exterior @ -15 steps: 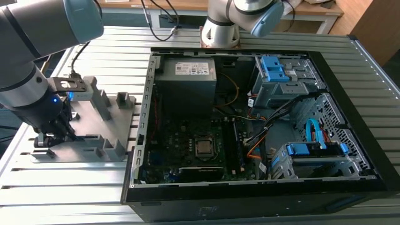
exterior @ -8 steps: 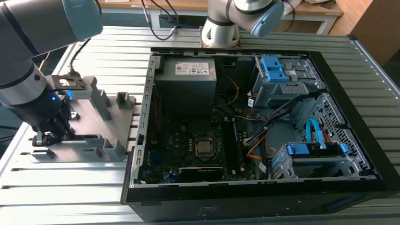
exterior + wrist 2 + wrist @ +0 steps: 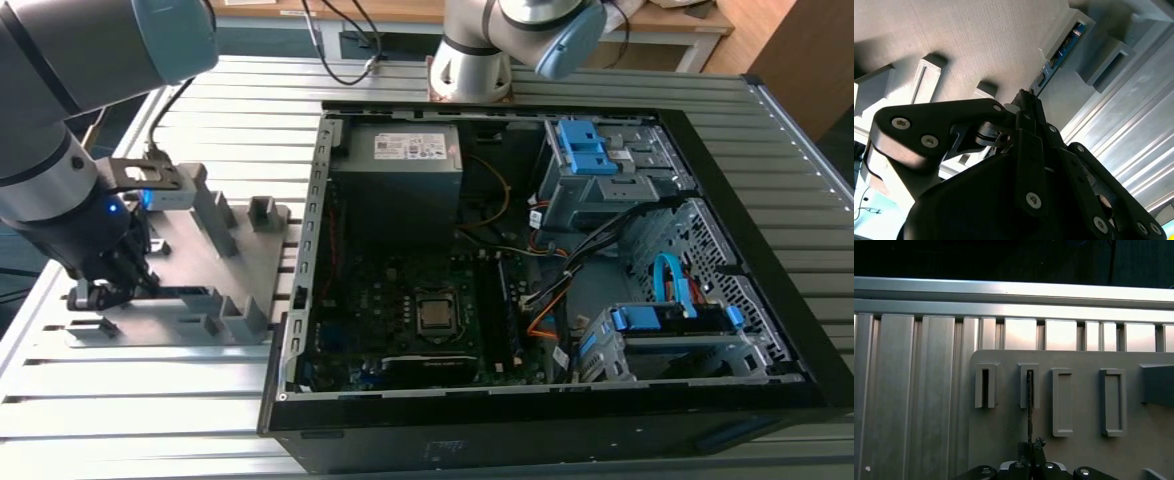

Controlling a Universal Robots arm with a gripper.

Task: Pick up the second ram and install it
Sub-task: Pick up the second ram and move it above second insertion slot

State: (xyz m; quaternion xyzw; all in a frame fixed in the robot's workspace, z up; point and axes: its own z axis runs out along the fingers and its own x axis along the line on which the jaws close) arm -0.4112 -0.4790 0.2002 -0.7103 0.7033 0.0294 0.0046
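Second wrist view: jaws grip second ram [image 3: 1058, 56]; exterior view: PC case [image 3: 534, 435].

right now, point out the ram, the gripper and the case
ram [image 3: 1030, 405]: first wrist view, its thin edge
gripper [image 3: 1031, 445]: first wrist view, between its fingertips
case [image 3: 534, 425]: exterior view, black outer wall

Look at that ribbed silver aluminium table [image 3: 134, 400], brushed metal catching the light in bright streaks, while the pale grey plastic fixture plate [image 3: 1004, 440] is dead matt and finely lined, like printed plastic. The black gripper [image 3: 1025, 99] has a dull satin finish with bright steel screw heads. The second ram [image 3: 1059, 52], a thin blue circuit board, looks smooth and faintly glossy.
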